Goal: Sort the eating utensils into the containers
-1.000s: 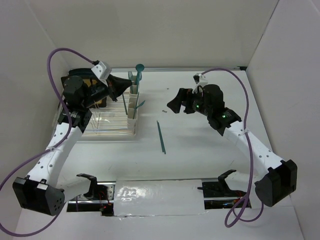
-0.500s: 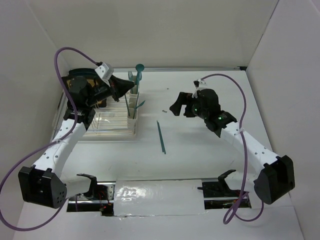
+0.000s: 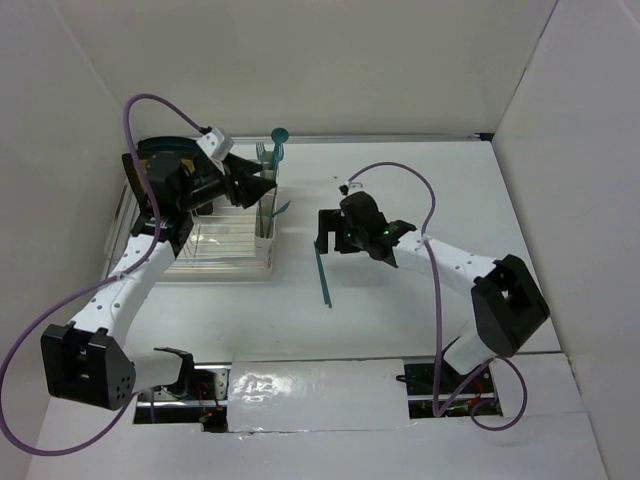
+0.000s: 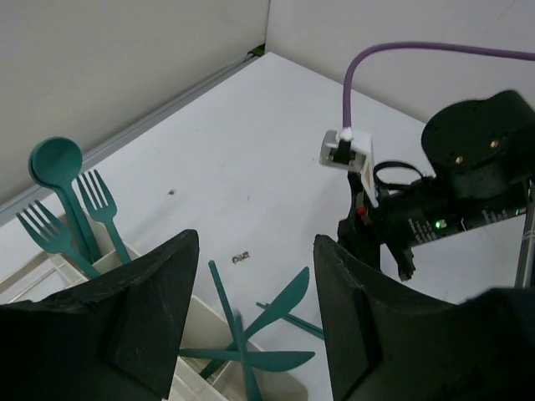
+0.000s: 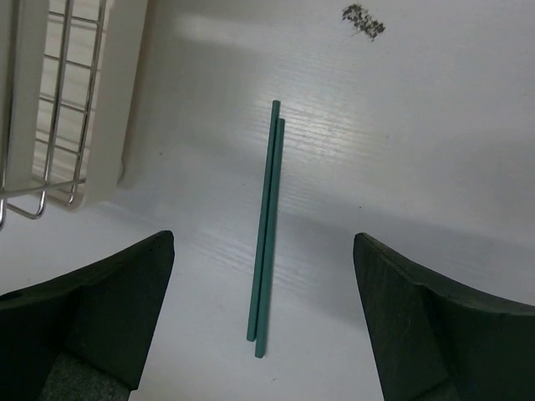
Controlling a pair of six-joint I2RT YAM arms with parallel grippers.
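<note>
Loose utensils: Two slim teal loose chopsticks [image 5: 266, 230] lay flat on the table [image 3: 380, 320], just off the dish rack [image 3: 215, 248] and outside the cups. From the wrist they showed as two thin sticks, their ends offset.
Cups: The cream cups [image 3: 265, 228] stood in a row against the rack's right side. They already held a spoon [image 4: 54, 163], forks [image 4: 102, 200] and knives [image 4: 280, 305].
Right gripper: The right gripper [image 3: 325, 235] hung over the chopsticks' far end. Its fingers were spread wide with nothing between them, and the chopsticks ran down the middle of the gap.
What changed: A second earlier this gripper had hung farther right, well apart from the chopsticks. It had since swung across and lined up, while the chopsticks themselves had not shifted.
Left gripper: The left gripper [image 3: 265, 187] had edged closer over the cups, its fingers apart and empty.
Meaning: We judged that the pick-up of the last two pieces we could see lying loose had begun. A descent and a careful pinch on two thin chopsticks remained.
</note>
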